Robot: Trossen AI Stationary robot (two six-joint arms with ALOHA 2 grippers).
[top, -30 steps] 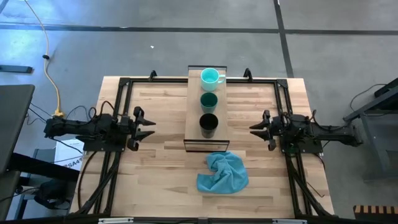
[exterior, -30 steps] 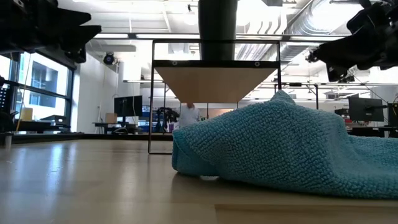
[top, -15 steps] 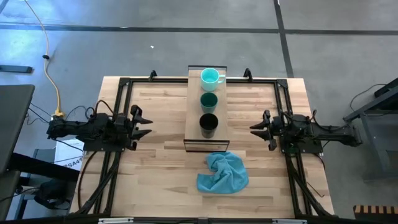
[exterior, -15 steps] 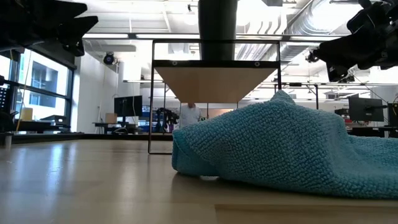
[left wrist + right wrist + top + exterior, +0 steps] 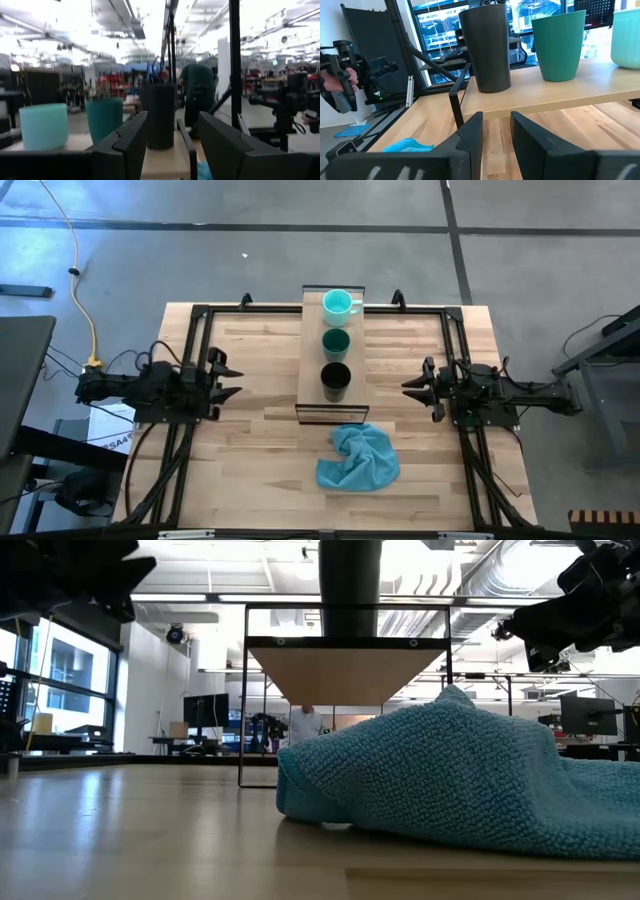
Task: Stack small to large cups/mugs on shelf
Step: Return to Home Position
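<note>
HIGH: we see turquoise mug point(image 5: 339, 304), green cup point(image 5: 335, 341), black cup point(image 5: 335, 378) rowed on the shelf point(image 5: 312, 355) by size, so left gripper point(image 5: 236, 381) and right gripper point(image 5: 410, 388) flank it spread, empty | LOW: cloth point(image 5: 450, 770) fills our foreground | LEFT WRIST: jaws apart | RIGHT WRIST: jaws apart, cups opposite

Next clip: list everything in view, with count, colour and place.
mug: one, light turquoise, far end of the shelf
green cup: one, dark green, middle of the shelf
black cup: one, black, near end of the shelf
shelf: one, light wood with a dark frame, mid-table
cloth: one, blue, crumpled on the table in front of the shelf
table: one, wooden
people: at least two, one in a green top, one in white, in the room beyond
left claw: open, empty, left of the shelf
right claw: open, empty, right of the shelf
</note>
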